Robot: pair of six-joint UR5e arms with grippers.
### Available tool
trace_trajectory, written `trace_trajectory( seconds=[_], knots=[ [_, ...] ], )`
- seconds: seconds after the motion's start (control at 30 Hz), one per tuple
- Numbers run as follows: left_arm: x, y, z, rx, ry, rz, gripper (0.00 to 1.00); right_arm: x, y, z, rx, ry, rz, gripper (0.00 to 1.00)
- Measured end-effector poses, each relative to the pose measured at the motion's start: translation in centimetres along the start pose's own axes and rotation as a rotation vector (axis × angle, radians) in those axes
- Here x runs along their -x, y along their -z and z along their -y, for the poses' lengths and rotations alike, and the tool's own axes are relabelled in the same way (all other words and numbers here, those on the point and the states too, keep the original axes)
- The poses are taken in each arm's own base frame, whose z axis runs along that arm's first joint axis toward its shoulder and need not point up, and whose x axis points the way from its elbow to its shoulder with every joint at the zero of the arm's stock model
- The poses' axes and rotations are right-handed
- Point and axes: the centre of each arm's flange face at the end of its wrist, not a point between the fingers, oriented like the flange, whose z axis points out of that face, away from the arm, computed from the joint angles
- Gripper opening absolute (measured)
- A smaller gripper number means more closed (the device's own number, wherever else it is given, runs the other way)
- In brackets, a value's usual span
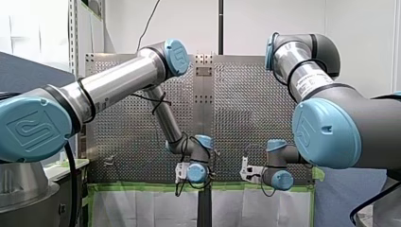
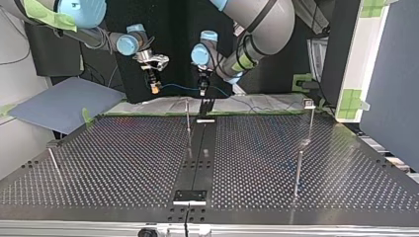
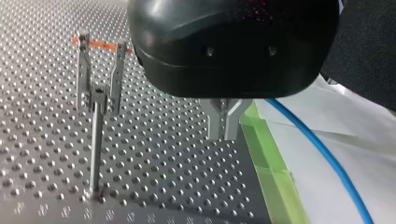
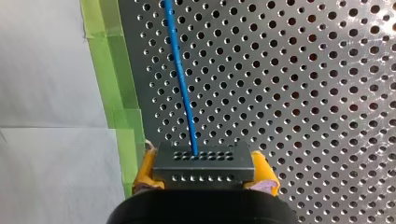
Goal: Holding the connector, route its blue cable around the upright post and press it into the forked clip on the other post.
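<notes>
In the right wrist view, my right gripper [image 4: 204, 173] is shut on the black connector [image 4: 203, 161], held between yellow pads. The blue cable [image 4: 181, 79] leaves the connector and runs ahead over the perforated plate. In the top view my right gripper [image 2: 154, 88] hangs above the table's far edge. The cable [image 2: 180, 88] spans from it to my left gripper [image 2: 202, 90], which is shut on the cable. Past that gripper the cable [image 3: 327, 156] drops over white paper. A forked clip [image 3: 100, 70] on its post stands ahead of my left gripper [image 3: 224, 133]. A thin upright post [image 2: 188, 118] rises near both grippers.
Two more posts [image 2: 310, 121] [image 2: 298, 173] stand at the top view's right, and a leaning rod [image 2: 54, 163] at its left. Green tape [image 3: 268, 158] edges the plate beside the white paper. A black strip [image 2: 197, 163] runs down the plate's middle.
</notes>
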Motion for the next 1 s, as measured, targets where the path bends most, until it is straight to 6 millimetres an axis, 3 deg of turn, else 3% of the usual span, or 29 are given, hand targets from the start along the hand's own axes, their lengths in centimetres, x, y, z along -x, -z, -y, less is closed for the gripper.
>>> trace_trajectory(
  seconds=[0.43,0.77,1.0],
  knots=[
    [0.9,-0.2,1.0,0.003,-0.025,0.023,0.0,-0.9,-1.3,-0.4,0.001,0.005,-0.006,0.0],
    [3.7,-1.0,1.0,0.01,0.006,0.062,0.0,-1.6,-2.2,-0.6,0.0,0.009,-0.02,0.0],
    [4.1,-1.2,1.0,0.01,0.02,0.066,0.0,-1.9,-2.7,-0.8,0.002,0.015,-0.02,0.0]
  ],
)
